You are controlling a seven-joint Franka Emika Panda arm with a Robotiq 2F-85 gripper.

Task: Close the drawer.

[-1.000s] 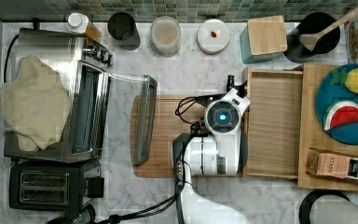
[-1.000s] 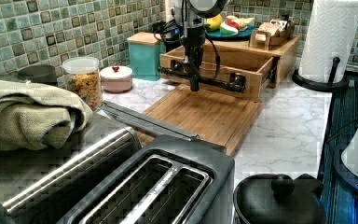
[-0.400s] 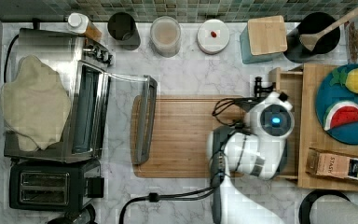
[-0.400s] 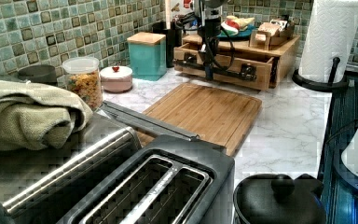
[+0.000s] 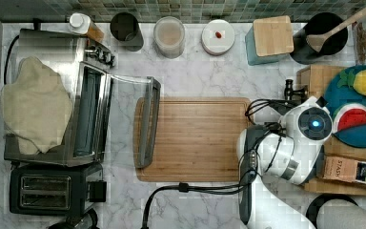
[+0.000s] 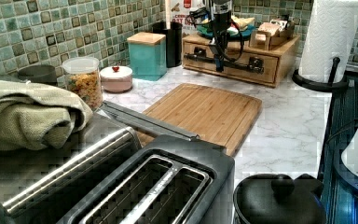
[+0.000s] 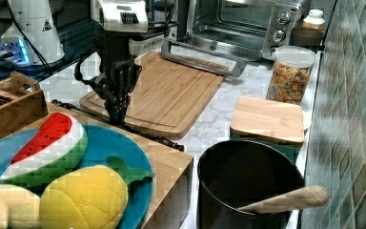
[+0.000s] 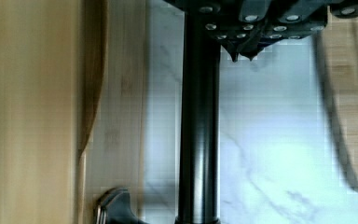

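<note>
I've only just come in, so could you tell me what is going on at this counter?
The Franka arm is closing the drawer of the wooden stand. Its gripper sits at the black bar handle on the drawer front, which now looks flush with the stand, so the drawer appears fully in. The bamboo cutting board lies bare on the marble in front.

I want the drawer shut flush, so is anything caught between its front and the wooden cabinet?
Nothing visible. In the left view the drawer front sits against the cabinet, and the gripper is at its black handle bar.
</note>
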